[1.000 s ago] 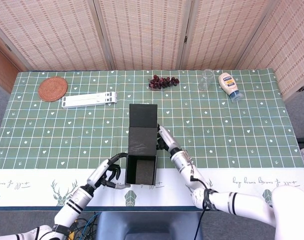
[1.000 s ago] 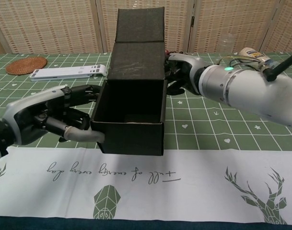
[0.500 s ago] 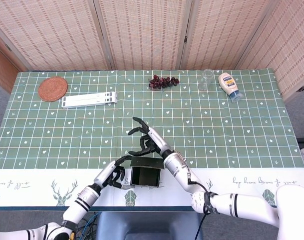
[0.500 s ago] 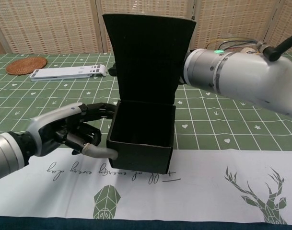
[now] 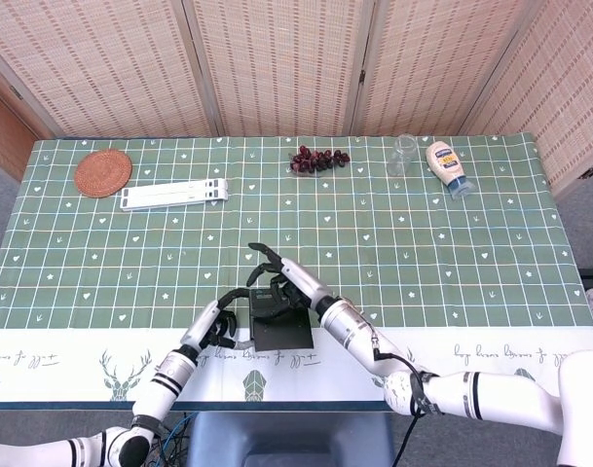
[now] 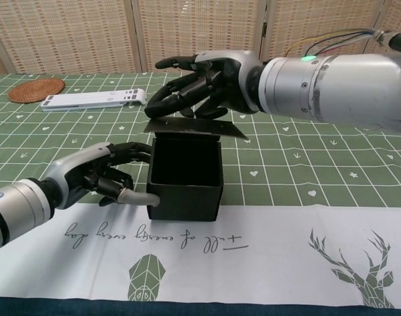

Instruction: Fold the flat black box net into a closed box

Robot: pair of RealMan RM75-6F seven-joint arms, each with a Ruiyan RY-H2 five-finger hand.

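— Box (image 6: 186,181), black, just one: where does it sit?

— Near the front edge of the table (image 5: 491,272), on the white strip of the cloth, between the two hands. Its body stands upright with the mouth facing the chest camera, and the lid flap (image 6: 195,127) lies tilted over the top, partly closed.

— What is the left hand (image 6: 101,176) doing?

— It is against the box's left wall. Its fingers are curled, and one finger (image 6: 137,197) lies stretched along the lower front corner, touching it. It braces the box rather than wrapping around it.

— And the right hand (image 6: 203,85)?

— Above the flap, palm down, fingers spread and reaching leftward. The fingertips are on or just over the flap; I cannot tell whether they press it. It holds nothing.

— Further out?

— At the far edge, one bunch of dark grapes (image 5: 318,159), one clear glass (image 5: 403,155) and one squeeze bottle (image 5: 447,167) lying on its side. To the far left, one round woven coaster (image 5: 103,172), and beside it one white folding stand (image 5: 174,194) lying flat.
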